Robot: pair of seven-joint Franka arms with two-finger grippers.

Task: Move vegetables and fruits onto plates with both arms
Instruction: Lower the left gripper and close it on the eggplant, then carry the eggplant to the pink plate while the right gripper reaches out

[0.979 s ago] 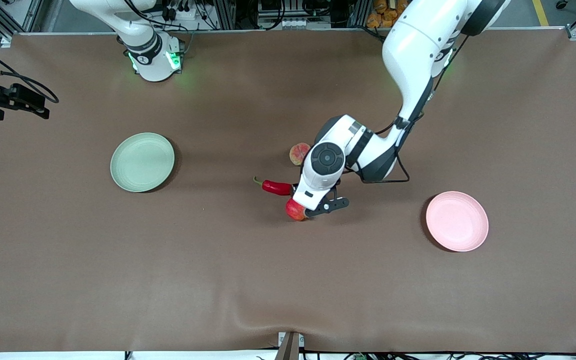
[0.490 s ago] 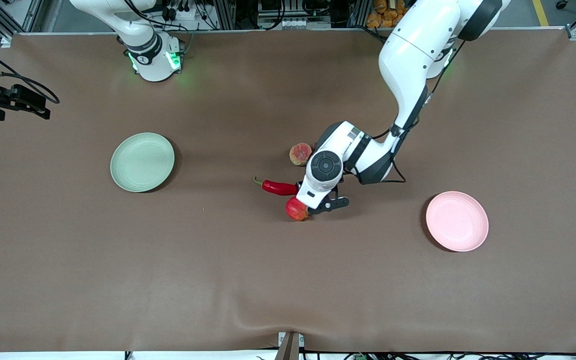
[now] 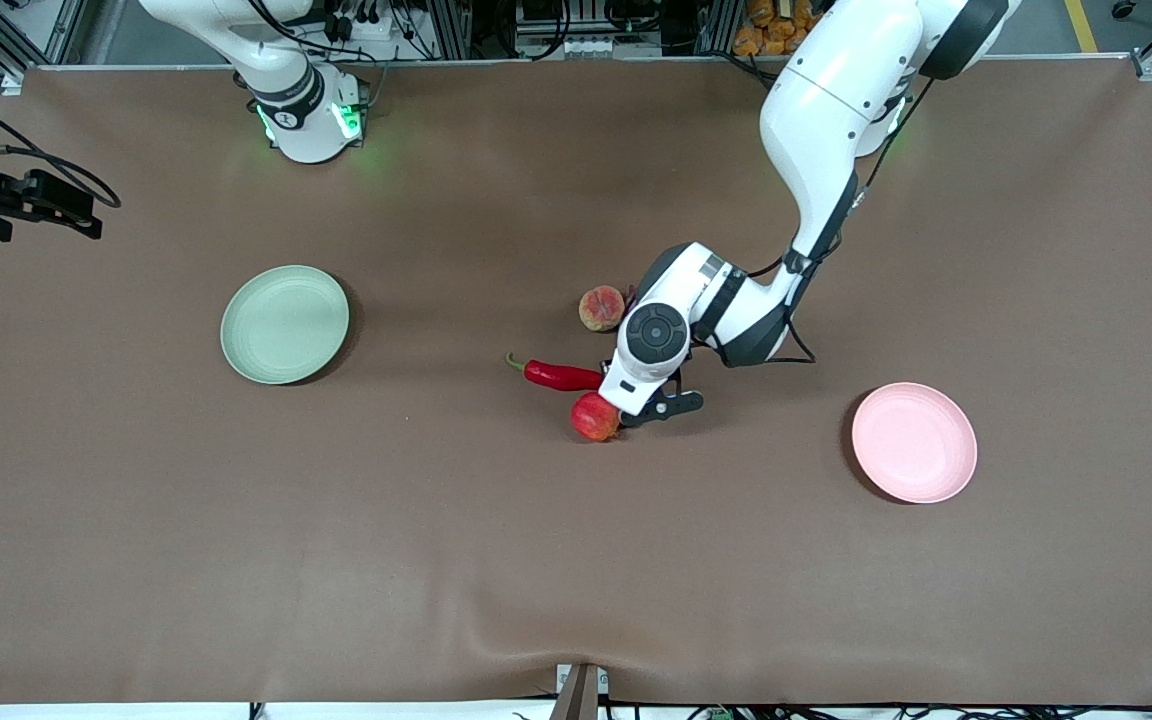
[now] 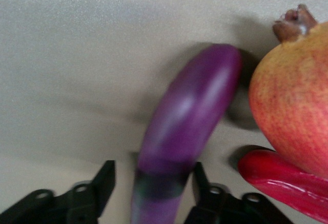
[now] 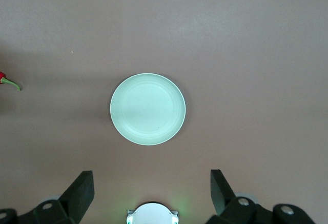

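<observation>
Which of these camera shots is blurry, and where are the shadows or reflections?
Left wrist view: soft focus, eggplant smeared, sheen along its skin. Front view: sharp, green plate casts a dark crescent shadow, green lamp glow at the right arm's base. Right wrist view: crisp, evenly lit.

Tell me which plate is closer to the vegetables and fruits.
The pink plate, toward the left arm's end of the table. The green plate lies clearly farther from the pile, toward the right arm's end.
</observation>
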